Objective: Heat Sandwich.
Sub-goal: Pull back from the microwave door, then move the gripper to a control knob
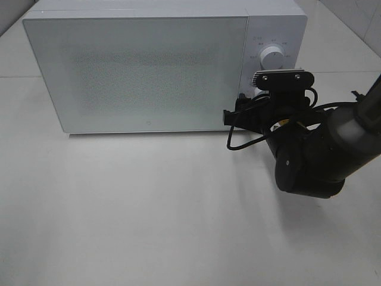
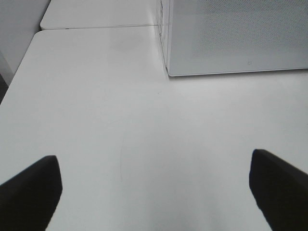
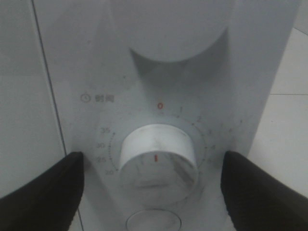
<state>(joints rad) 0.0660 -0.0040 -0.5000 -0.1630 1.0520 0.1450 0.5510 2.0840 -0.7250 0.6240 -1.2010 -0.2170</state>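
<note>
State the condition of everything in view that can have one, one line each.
microwave door, shut
timer knob, red mark in line with the 0
upper knob, setting too small to read
left end effector, open, empty, over bare table
right end effector, open, one finger either side of the timer knob, not touching it

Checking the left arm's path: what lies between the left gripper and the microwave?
Only bare table lies between left gripper and microwave, per the left wrist view.
</note>
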